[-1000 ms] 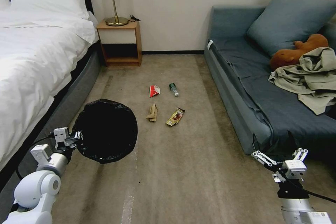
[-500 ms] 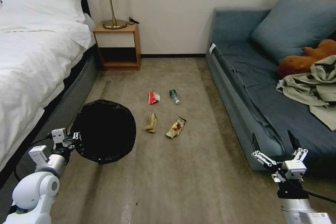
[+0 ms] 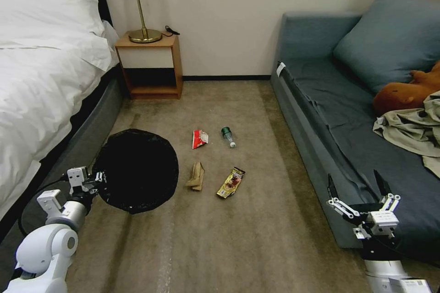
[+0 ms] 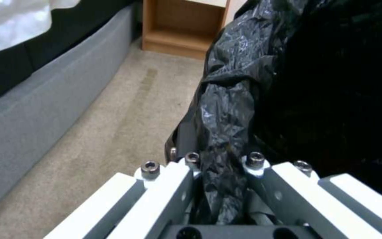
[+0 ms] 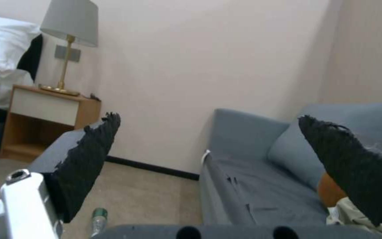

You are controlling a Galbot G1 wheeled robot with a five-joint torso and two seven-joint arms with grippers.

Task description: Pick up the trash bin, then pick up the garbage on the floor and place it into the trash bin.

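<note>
While left gripper (image 3: 97, 177) clamps trash bin (image 3: 137, 169) | right gripper (image 3: 356, 189) spread

a strip of bare carpet (image 3: 238, 233) runs between the bed (image 3: 41, 100) on the robot's left and the sofa (image 3: 348, 137) on its right, closed at the far end by the wall and a nightstand (image 3: 149, 66). the trash bin (image 3: 137, 169), pinched at its rim by the left gripper (image 3: 91, 178), hangs over the left part of the strip beside the bed frame. four bits of garbage (image 3: 215, 158) lie mid-floor, well apart from each other, with open carpet all around them. the right gripper (image 3: 357, 190), fingers spread, sits over the sofa's front edge, which crowds it on that side.
</note>
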